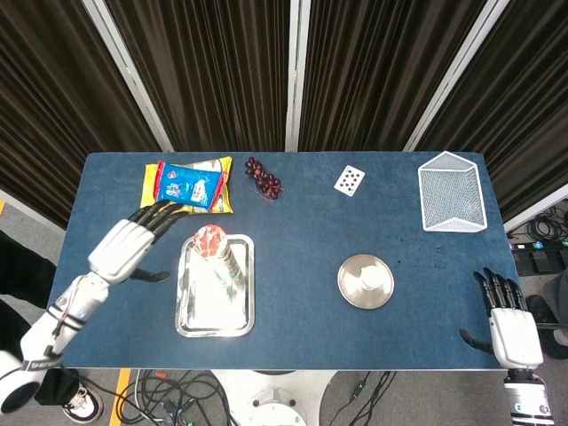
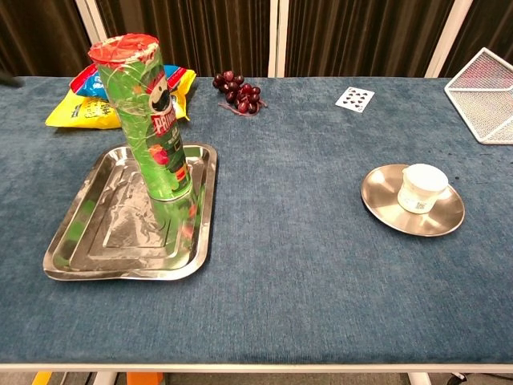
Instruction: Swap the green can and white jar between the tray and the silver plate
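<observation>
The surface [image 1: 293, 266] carries everything, and the swap has not begun. The tray [image 1: 188, 311] lies toward the near-left corner, with the can [image 2: 151, 120] standing upright at its far end, long axis vertical. The left hand [image 1: 124, 244] hovers over the surface just left of the tray, fingers spread and empty; the can stands to its right, close by, so this looks the nearer hand for it. The plate [image 2: 381, 200] sits right of centre about midway between front and back, the jar [image 2: 422, 187] on it. The right hand [image 1: 513, 328] waits off the near-right corner, fingers extended, holding nothing.
</observation>
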Motion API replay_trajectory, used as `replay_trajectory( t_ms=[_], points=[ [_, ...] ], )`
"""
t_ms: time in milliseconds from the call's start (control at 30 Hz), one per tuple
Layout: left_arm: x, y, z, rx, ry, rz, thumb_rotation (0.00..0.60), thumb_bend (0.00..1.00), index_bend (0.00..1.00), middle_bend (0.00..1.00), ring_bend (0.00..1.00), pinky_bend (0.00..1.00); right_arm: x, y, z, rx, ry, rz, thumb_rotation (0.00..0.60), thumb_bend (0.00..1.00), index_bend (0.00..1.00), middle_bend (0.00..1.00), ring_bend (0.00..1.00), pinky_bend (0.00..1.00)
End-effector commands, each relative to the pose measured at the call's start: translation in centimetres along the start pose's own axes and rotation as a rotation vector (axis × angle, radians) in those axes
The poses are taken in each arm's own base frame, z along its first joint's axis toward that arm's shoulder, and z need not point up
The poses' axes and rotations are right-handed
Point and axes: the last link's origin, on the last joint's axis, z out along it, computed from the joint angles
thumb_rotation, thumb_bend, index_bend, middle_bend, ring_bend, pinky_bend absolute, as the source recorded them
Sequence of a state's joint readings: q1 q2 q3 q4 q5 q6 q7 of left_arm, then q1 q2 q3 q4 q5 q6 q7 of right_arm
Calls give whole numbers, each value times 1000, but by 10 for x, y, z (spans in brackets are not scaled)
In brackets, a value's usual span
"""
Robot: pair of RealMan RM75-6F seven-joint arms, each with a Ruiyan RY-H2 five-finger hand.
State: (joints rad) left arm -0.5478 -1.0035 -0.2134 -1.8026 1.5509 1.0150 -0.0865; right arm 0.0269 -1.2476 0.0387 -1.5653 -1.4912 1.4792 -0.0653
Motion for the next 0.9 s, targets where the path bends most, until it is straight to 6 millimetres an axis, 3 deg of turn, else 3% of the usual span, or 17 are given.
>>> replay_trajectory(
  t_ms=[33,333,533,900],
  points=[
    [7,10,27,-47,-28,6,600,0,89,46,4,159,-1,0,1,-2,-2,2,600,59,0,0,0,0],
    [1,28,57,-119,-119,33,600,0,87,45,4,161,-2,4,1,-16,-10,3,600,61,0,0,0,0],
    [-4,25,71,-96,-201,62,600,0,123,70,38,288,-3,7,1,-25,-12,7,600,61,0,0,0,0],
    [-17,28,77,-104,-190,94,600,54,391,278,212,502,-5,14,2,-51,-20,18,600,63,0,0,0,0]
  ],
)
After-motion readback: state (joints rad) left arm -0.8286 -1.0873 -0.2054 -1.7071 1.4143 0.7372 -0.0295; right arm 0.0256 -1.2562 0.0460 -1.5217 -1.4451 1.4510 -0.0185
